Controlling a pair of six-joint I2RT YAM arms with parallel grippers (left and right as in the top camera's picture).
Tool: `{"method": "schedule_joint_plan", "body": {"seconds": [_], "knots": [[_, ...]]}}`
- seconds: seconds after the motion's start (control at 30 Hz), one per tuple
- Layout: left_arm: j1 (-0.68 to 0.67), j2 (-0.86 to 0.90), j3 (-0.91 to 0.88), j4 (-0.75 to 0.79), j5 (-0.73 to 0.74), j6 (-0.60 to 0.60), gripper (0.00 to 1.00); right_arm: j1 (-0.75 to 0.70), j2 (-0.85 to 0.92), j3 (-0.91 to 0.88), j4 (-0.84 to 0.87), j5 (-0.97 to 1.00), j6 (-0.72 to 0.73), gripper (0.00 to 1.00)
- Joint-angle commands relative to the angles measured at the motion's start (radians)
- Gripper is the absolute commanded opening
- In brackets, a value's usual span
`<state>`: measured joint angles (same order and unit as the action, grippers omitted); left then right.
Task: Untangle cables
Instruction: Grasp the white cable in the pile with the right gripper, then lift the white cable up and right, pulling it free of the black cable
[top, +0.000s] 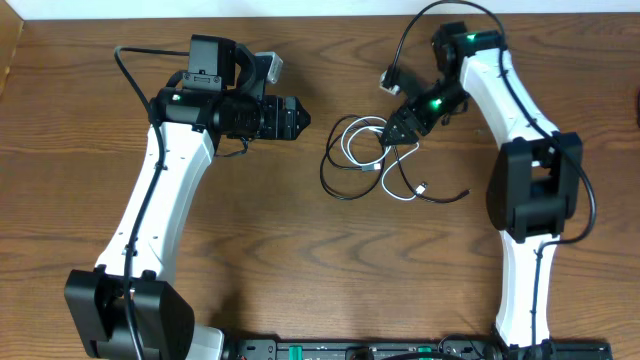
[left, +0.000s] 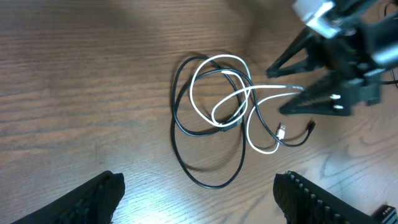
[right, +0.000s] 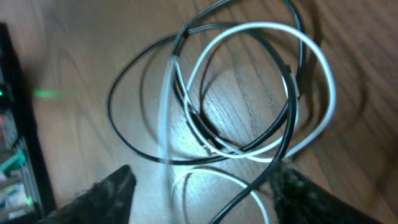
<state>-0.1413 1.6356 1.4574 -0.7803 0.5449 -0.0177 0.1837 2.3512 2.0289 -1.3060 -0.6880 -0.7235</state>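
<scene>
The right gripper (top: 391, 135) is low over the right edge of the cable tangle with its jaws apart. Its two fingers straddle a strand of the white cable (right: 249, 26) that runs out of the loops and between them. The gap is much wider than the cord, and no finger is visibly pressed on it. In its wrist view both cords fill the space between the fingers, and one white strand is blurred.

The left gripper (top: 303, 119) hovers to the left of the tangle, well apart from it, jaws wide and holding nothing.

The black cable (left: 174, 112) and the white one lie on the table (top: 300, 250) between the two arms. They are looped through each other, with the black in a larger loop around the white coils. Two small plug ends (left: 282, 130) lie just beside the right gripper's fingers.
</scene>
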Motion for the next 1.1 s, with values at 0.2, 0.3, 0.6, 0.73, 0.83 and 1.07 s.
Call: {"method": "schedule_joint_plan", "body": {"seconds": [0.2,0.3,0.6,0.73,0.83,1.07], "knots": [[-0.001,0.011,0.014,0.01,0.012,0.021,0.83,0.016,0.006,0.088,0.029,0.031,0.183,0.01],[-0.001,0.011,0.014,0.01,0.012,0.021,0.83,0.011,-0.007,0.178,-0.002,0.042,0.249,0.01],[-0.001,0.011,0.013,0.01,0.012,0.021,0.83,0.011,-0.146,0.459,-0.045,0.099,0.401,0.01],[-0.001,0.011,0.013,0.01,0.012,0.021,0.83,0.011,-0.236,0.525,-0.032,0.131,0.447,0.01],[-0.001,0.011,0.013,0.01,0.012,0.021,0.83,0.013,-0.314,0.539,-0.011,0.177,0.5,0.01],[-0.001,0.011,0.013,0.01,0.011,0.021,0.83,0.012,-0.465,0.539,0.08,0.422,0.654,0.01]]}}
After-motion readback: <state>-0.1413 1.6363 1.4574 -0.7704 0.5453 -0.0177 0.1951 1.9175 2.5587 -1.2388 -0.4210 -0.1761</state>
